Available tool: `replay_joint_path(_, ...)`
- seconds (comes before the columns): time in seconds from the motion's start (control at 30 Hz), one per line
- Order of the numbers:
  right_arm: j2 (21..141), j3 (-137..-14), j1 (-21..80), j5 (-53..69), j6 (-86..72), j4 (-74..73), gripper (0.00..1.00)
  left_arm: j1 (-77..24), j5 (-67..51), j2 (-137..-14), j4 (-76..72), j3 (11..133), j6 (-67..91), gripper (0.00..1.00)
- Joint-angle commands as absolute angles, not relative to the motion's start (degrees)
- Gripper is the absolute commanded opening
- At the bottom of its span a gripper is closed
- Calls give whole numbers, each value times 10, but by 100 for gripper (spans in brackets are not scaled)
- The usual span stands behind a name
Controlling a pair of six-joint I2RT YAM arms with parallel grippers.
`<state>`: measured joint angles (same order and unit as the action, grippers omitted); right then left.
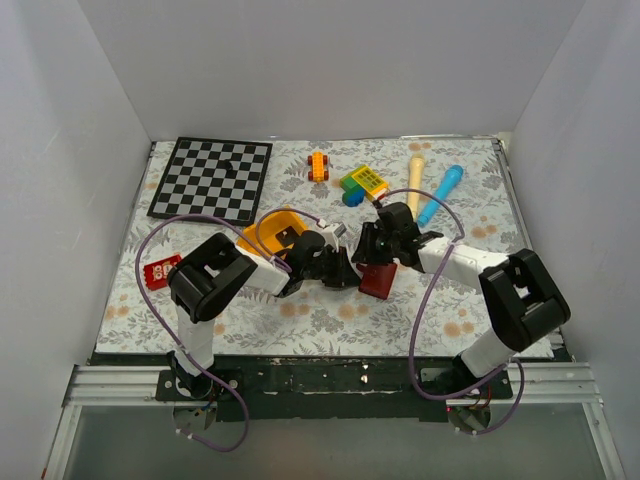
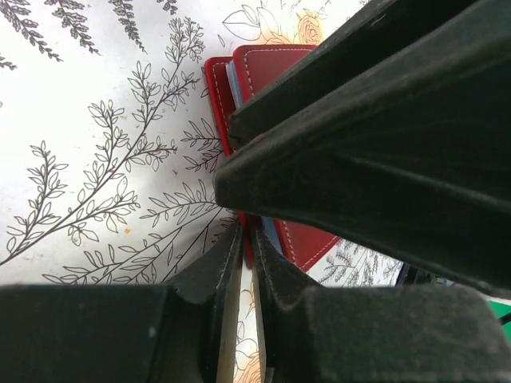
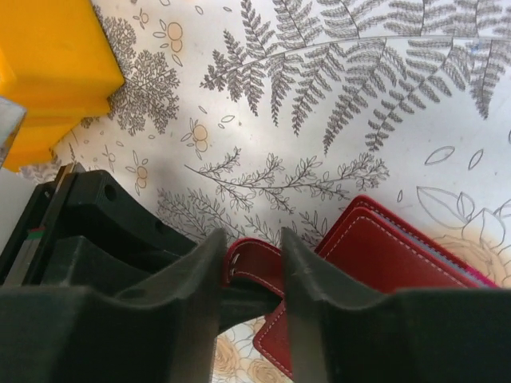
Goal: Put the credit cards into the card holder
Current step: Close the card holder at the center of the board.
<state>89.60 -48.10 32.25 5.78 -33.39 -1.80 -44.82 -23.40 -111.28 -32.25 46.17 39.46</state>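
Note:
The maroon card holder (image 1: pixel 377 282) lies on the floral cloth between both arms. My left gripper (image 1: pixel 345 270) reaches it from the left; in the left wrist view (image 2: pixel 247 227) its jaws are pinched on the thin edge of the card holder (image 2: pixel 271 72), where pale blue pockets show. My right gripper (image 1: pixel 385 250) comes from above; in the right wrist view (image 3: pixel 254 247) its fingers are opening around the snap tab of the card holder (image 3: pixel 391 255). No credit card shows clearly. A dark flat shape (image 1: pixel 290 237) lies in the yellow bin, and I cannot tell what it is.
The yellow bin (image 1: pixel 262 240) stands just left of the grippers and also shows in the right wrist view (image 3: pixel 48 64). A chessboard (image 1: pixel 212 178), an orange toy car (image 1: pixel 318 166), toy blocks (image 1: pixel 362 184), a cream stick (image 1: pixel 416 180) and a blue pen (image 1: pixel 440 195) lie behind. A red packet (image 1: pixel 160 270) lies at the left.

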Motion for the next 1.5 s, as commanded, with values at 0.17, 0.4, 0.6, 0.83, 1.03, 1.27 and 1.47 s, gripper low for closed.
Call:
replay_joint_path(0.17,767,-462,321,-14,-313,-52,65,-452,-233,-1112,-302,440,390,10)
replay_joint_path(0.4,644,-398,309,-112,-335,-137,65,-453,-236,-1119,-316,428,400,9)
replay_joint_path(0.6,587,-310,289,-129,-379,-142,66,-453,-235,-1116,-309,431,401,9)
replay_joint_path(0.83,605,-245,251,-36,-407,-30,69,-452,-215,-1063,-277,409,395,7)
replay_joint_path(1.03,642,-196,215,46,-431,96,71,-452,-156,-924,-184,387,357,8)
replay_joint_path(1.27,714,-196,205,77,-441,156,73,-450,-147,-862,-118,465,320,10)
replay_joint_path(1.47,768,-197,202,95,-448,185,61,-450,-172,-941,-91,563,289,10)
